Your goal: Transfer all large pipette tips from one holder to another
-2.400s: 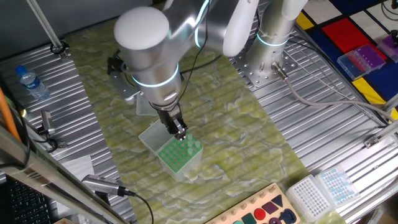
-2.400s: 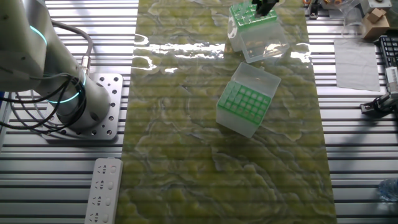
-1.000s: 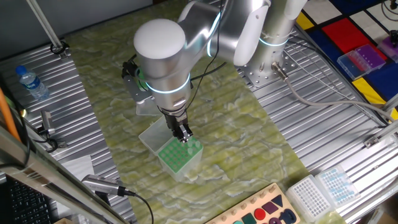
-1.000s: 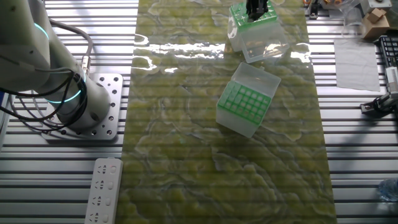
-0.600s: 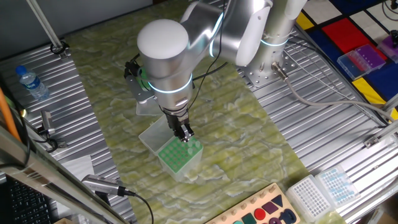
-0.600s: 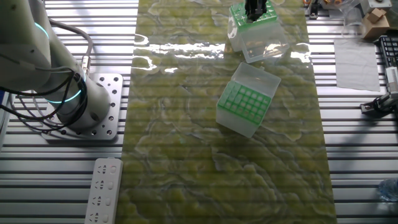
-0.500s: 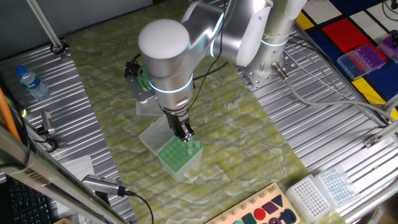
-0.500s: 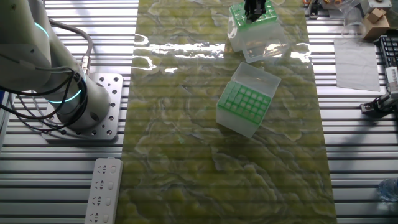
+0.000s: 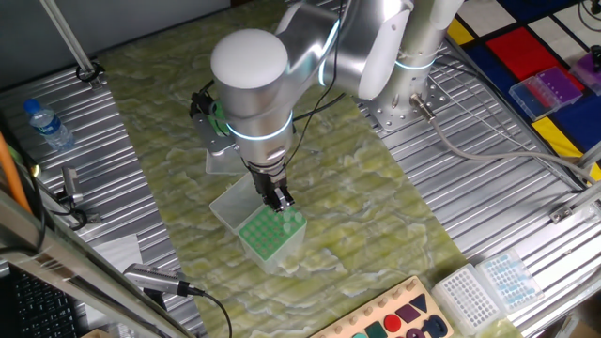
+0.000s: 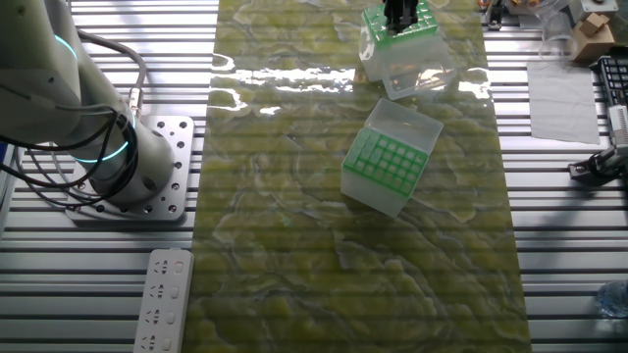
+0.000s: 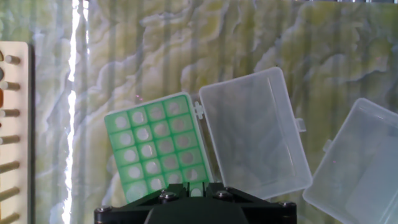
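Observation:
My gripper [image 9: 280, 199] hangs low over the near edge of a clear holder with a green rack [image 11: 158, 149]. Its hinged lid [image 11: 252, 134] lies open beside it. The rack's cells show pale round tops of large pipette tips [image 11: 144, 151]. In the hand view my gripper [image 11: 196, 188] has its jaws close together, with one pale tip top held in the narrow gap. The other fixed view shows my gripper [image 10: 397, 14] on that holder [image 10: 391, 37] at the top edge. A second holder with a green rack [image 10: 385, 163] stands open mid-mat.
A second clear lid [image 11: 360, 168] lies at the right in the hand view, and a wooden peg board [image 11: 12, 124] at the left. A green marbled mat [image 10: 294, 245] covers the table. A water bottle [image 9: 47, 122] and tip boxes [image 9: 488, 286] lie off the mat.
Since 2.4 s ago the gripper has come down a little over the holder, shifting slightly and drawing its jaws close together. In the last half second it has barely shifted.

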